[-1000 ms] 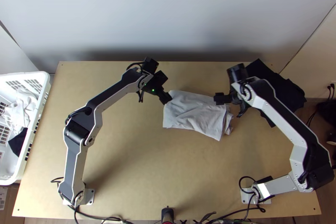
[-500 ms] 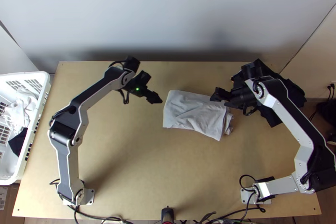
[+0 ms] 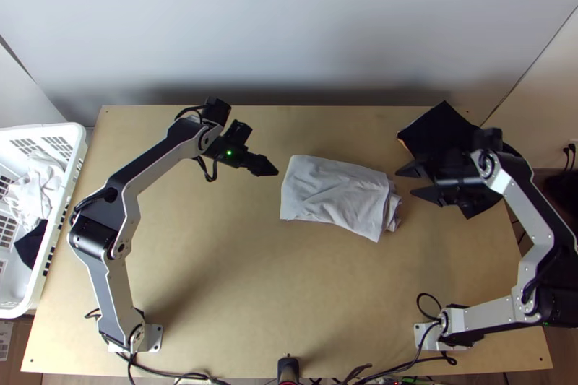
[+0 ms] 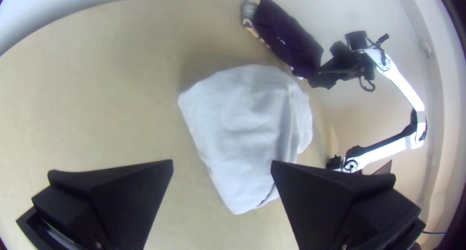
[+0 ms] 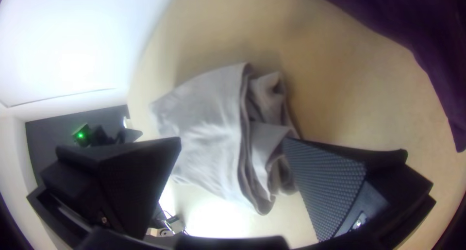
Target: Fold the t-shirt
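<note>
T-shirt (image 3: pixel 336 197) lies folded and creased on your tabletop (image 3: pixel 224 284), nearer the far edge. Your left claw (image 3: pixel 272 167) and right claw (image 3: pixel 405 183) stand wide open near its ends, both empty.

Both grippers have backed off the t-shirt (image 3: pixel 336 193), to opposite sides.
From my seat at the controls, a second ago in the top view I had the left gripper (image 3: pixel 274 170) over the shirt's far left corner; it has drawn away leftward and hangs just beside that edge, most of the move made in the first half-second. My right gripper (image 3: pixel 406 181) was over the far right corner in both earlier frames; it has pulled right, its two fingers now showing spread apart, and that corner has come into sight. The dark cloth's (image 3: pixel 433 128) left corner, behind the gripper half a second ago, is uncovered too.
</note>
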Action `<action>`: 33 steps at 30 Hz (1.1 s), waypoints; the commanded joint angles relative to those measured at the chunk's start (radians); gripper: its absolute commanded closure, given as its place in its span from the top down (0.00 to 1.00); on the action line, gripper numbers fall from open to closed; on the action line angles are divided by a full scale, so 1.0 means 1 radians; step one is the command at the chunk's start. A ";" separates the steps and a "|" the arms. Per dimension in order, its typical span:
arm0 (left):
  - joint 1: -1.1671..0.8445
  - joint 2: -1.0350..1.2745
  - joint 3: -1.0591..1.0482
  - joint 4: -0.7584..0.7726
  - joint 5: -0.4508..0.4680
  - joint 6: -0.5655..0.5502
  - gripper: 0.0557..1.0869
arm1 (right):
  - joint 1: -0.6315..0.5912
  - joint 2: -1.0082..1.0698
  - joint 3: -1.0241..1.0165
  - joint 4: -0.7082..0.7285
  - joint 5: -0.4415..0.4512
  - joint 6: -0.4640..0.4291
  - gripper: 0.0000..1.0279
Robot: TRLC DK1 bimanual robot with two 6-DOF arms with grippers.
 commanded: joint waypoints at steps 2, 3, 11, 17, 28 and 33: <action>-0.055 -0.006 0.031 0.032 -0.037 -0.005 0.95 | -0.184 0.087 -0.117 0.019 -0.163 -0.175 0.95; -0.069 -0.005 0.036 0.038 -0.060 0.003 0.95 | -0.201 0.108 -0.127 0.020 -0.195 -0.189 0.95; -0.193 0.032 0.102 0.126 -0.079 -0.002 0.95 | -0.224 0.142 -0.181 0.050 -0.234 -0.240 0.95; -0.304 0.120 0.182 0.136 -0.080 0.011 0.95 | -0.216 0.165 -0.195 0.080 -0.251 -0.240 0.95; -0.384 0.180 0.188 0.205 -0.117 0.011 0.95 | -0.147 0.259 -0.166 0.151 -0.290 -0.224 0.95; -0.381 0.183 0.186 0.207 -0.136 0.012 0.95 | -0.100 0.309 -0.123 0.175 -0.290 -0.204 0.95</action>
